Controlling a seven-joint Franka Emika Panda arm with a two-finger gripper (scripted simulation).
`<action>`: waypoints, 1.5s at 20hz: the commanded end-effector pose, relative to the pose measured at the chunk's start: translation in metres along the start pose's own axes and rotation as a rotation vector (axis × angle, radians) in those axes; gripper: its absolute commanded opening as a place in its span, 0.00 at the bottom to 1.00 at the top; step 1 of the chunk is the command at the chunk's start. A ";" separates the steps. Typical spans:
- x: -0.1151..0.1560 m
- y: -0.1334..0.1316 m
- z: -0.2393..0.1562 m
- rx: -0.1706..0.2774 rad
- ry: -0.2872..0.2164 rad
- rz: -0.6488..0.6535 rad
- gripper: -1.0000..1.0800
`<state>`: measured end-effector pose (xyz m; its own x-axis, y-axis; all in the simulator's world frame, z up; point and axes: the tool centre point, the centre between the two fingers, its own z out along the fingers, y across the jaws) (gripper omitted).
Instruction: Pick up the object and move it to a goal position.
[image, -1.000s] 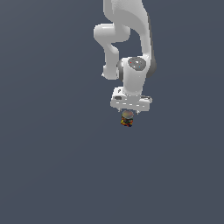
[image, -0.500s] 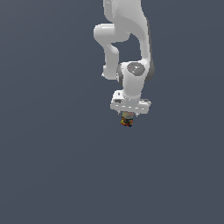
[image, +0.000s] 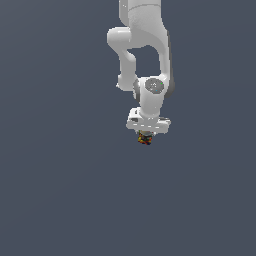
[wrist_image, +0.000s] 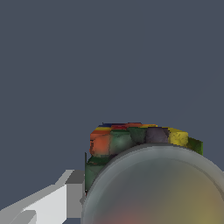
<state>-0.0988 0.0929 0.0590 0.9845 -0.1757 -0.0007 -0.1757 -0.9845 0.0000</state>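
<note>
The white hand (image: 146, 134) points straight down, lowering over the speckled object (image: 145, 139) with its fingers around it; the object sits just beneath it against plain grey, its rounded top (wrist_image: 153, 188) facing the wrist camera.

No readable text, label or number anywhere.

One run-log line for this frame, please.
gripper: over object, grip state unclear | object: multicoloured, dull domed top | surroundings: plain grey
</note>
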 end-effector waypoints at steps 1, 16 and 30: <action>0.000 0.000 0.001 0.000 0.001 0.000 0.00; 0.005 0.008 -0.011 0.000 0.001 0.000 0.00; 0.032 0.056 -0.073 0.001 0.001 0.000 0.00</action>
<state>-0.0786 0.0351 0.1264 0.9841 -0.1774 -0.0020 -0.1774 -0.9841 -0.0002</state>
